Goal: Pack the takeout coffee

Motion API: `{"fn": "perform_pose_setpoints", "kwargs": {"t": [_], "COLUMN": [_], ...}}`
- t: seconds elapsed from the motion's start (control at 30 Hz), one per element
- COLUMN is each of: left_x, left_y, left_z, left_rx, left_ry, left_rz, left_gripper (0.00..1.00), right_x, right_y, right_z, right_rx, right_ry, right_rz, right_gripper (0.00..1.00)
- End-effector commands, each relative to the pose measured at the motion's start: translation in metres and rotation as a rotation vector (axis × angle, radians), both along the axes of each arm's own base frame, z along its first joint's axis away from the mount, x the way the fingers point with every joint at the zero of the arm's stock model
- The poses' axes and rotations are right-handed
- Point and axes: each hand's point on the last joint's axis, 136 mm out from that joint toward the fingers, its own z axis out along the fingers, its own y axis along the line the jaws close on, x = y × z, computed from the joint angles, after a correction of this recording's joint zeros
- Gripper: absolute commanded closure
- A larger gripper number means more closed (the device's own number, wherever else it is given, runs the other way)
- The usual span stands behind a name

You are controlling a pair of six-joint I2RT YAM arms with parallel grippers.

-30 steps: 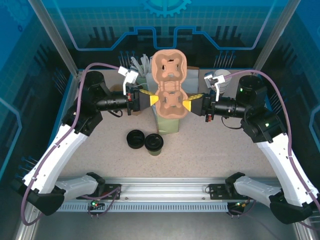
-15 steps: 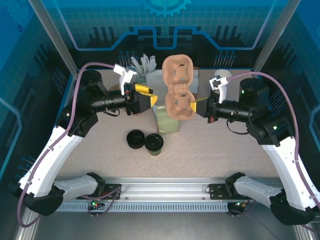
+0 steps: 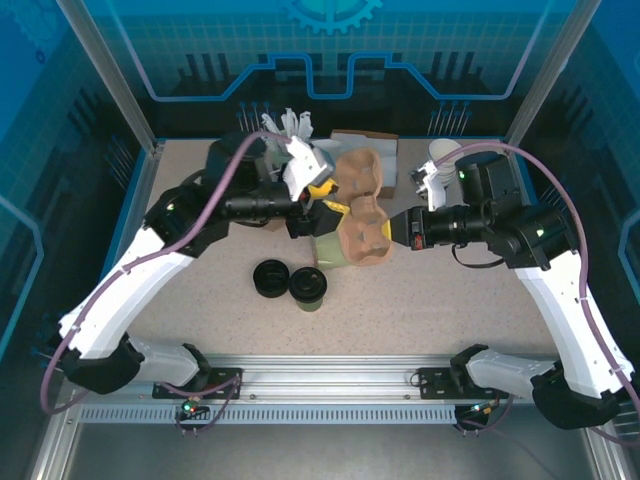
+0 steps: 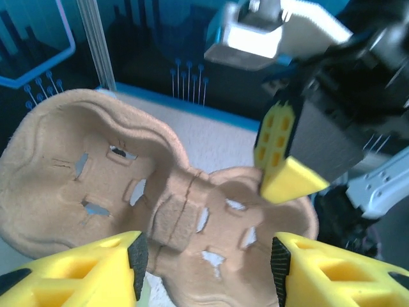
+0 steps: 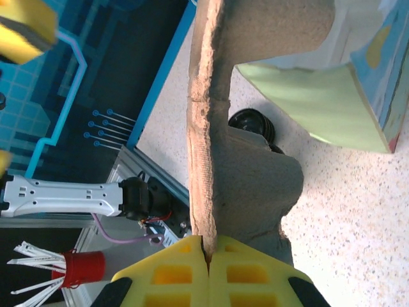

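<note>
- Top external view: I see the takeout coffee (image 3: 309, 287) standing on the table (image 3: 430, 300), just beside a black lid stack (image 3: 268, 278) and in front of the green paper bag (image 3: 335, 252).
- My right gripper (image 5: 208, 263) is clamped on the edge of the pulp cup carrier (image 5: 246, 179).
- My left gripper (image 4: 206, 256) has its fingers apart, close over the carrier.
</note>
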Motion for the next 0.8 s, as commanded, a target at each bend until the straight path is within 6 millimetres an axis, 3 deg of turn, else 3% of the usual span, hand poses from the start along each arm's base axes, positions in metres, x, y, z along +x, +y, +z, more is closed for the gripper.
{"fn": "perform_pose_setpoints", "kwargs": {"t": [0.0, 0.2, 0.77], "left_x": [-0.004, 0.002, 0.007], "left_y": [-0.002, -0.011, -0.026], "left_z": [-0.019, -0.047, -0.074], "left_rx": [0.138, 0.228, 0.243], "left_ry": [-0.087, -0.097, -0.099], "left_rz": [-0.06, -0.092, -0.121], "left_gripper": [0.44, 0.42, 0.46], "right_x": [-0.02, -0.025, -0.029], "right_y": [0.002, 0.007, 0.018], "right_z": [-0.003, -0.007, -0.018], "right_rx": [0.006, 0.002, -0.002], "right_ry": [0.058, 0.076, 0.112], "right_rz": [0.044, 0.076, 0.121], "right_gripper": [1.0, 1.0, 1.0]}}
